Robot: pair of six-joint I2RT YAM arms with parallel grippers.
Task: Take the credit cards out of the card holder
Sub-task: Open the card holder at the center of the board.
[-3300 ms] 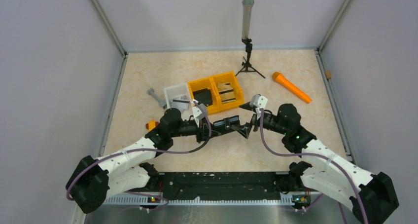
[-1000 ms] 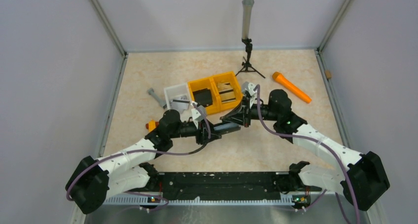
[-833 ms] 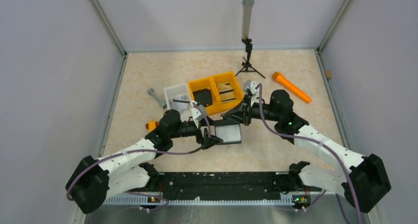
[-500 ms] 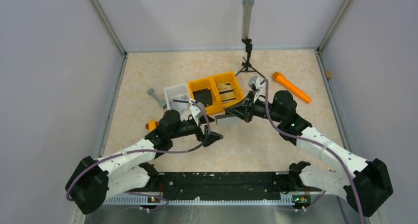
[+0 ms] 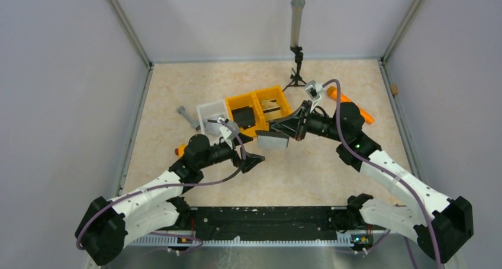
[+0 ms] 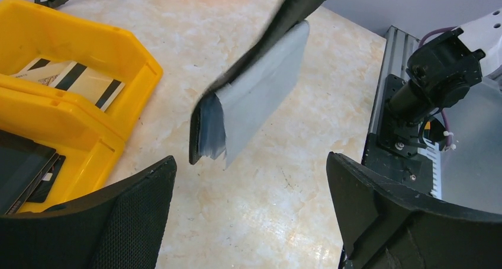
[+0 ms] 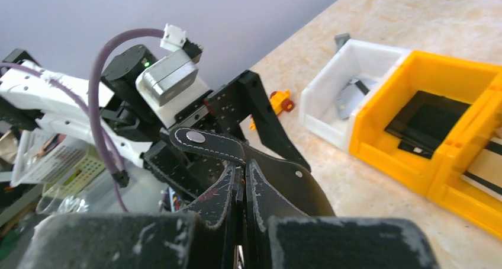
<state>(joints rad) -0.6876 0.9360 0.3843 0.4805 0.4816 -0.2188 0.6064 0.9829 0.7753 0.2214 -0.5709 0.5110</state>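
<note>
My right gripper [image 5: 283, 129] is shut on the black card holder [image 5: 273, 140] and holds it in the air at the yellow bin's [image 5: 283, 98] front edge. The holder's pale grey lining [image 6: 260, 94] hangs down toward the table. In the right wrist view the fingers pinch the holder's folded leather [image 7: 278, 189], and its snap strap [image 7: 204, 141] sticks out. My left gripper [image 5: 251, 161] is open, low and left of the holder, with nothing between its fingers [image 6: 89, 221]. A striped credit card [image 6: 74, 79] and a black card [image 6: 21, 174] lie in the bin's compartments.
A white bin [image 5: 212, 112] with a grey item adjoins the yellow bin on the left. A small tripod with an upright tube [image 5: 296, 44] stands at the back. An orange marker-like object [image 5: 350, 105] lies right, a grey tool [image 5: 188, 116] and a small orange piece [image 5: 179, 149] left.
My left gripper opened, let go of the card holder and drew back left. My right gripper carried the holder up and back toward the yellow bin, its grey lining unfolding.
</note>
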